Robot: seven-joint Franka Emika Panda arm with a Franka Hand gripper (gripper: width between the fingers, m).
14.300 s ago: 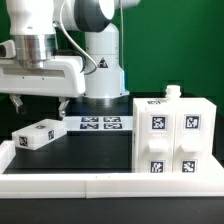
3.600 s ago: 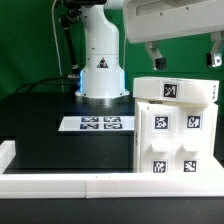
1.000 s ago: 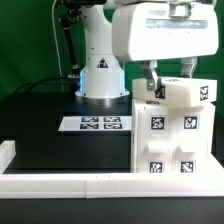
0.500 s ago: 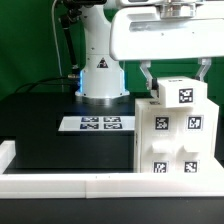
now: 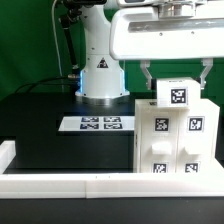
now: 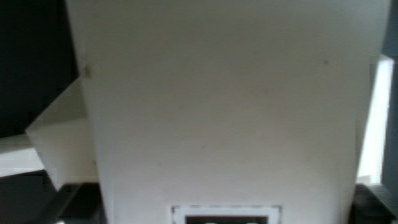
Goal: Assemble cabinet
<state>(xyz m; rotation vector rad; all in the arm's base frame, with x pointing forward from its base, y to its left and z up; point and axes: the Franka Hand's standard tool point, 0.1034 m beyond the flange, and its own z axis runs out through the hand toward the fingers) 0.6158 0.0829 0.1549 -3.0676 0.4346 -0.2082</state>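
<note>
The cabinet (image 5: pixel 170 140) is a white box-like body at the exterior view's right, with four markers on its front. A white block (image 5: pixel 178 96) with markers on more than one face sits on top of it. My gripper (image 5: pixel 177 78) hangs straight above, with a finger down each side of this block, shut on it. In the wrist view the white block (image 6: pixel 222 100) fills nearly the whole picture. One marker (image 6: pixel 226 214) is at the edge, and my dark fingers (image 6: pixel 68 205) show at the corners against its sides.
The marker board (image 5: pixel 96 124) lies flat on the black table, in front of the robot base (image 5: pixel 100 75). A long low white border rail (image 5: pixel 70 184) runs along the front edge and turns up the exterior view's left side.
My gripper carried the white block from the exterior view's left over to the cabinet top and turned it square. In the last half second the block's front face shifted slightly left and looks narrower.
</note>
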